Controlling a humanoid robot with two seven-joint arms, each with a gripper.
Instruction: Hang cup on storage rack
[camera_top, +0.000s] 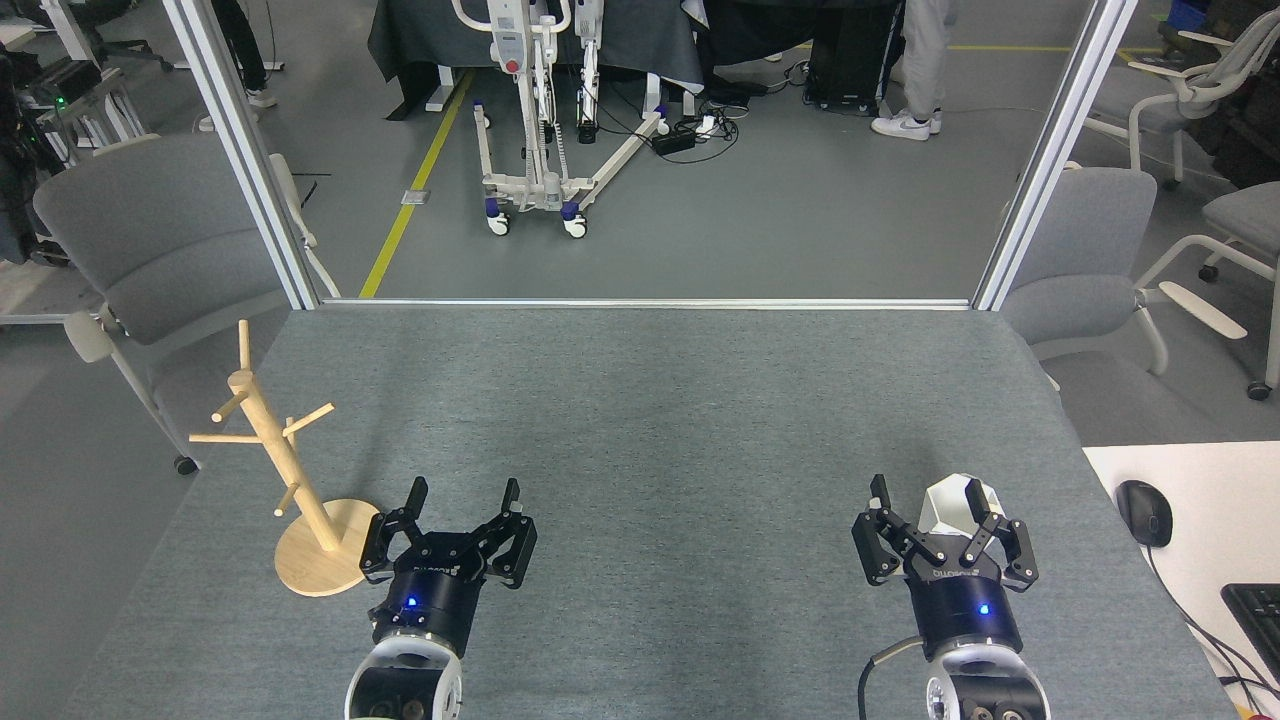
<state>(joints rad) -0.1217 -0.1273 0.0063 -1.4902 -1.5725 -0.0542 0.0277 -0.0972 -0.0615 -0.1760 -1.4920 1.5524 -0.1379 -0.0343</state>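
The cup (948, 503), small, white and faceted, stands on the grey table mat near the right front. My right gripper (934, 508) is open above the table, not around it: in my view the right finger overlaps the cup's side, while the left finger stands apart from it. The storage rack (272, 440), a slanted light wooden pole with thin pegs on a round base (310, 568), stands at the table's left front edge. My left gripper (465, 492) is open and holds nothing, just right of the rack's base.
The grey table (640, 400) ends at a metal frame rail at the back. Grey chairs (150, 240) stand beyond the left and right edges. A white desk with a black mouse (1144, 512) and a keyboard adjoins the right side.
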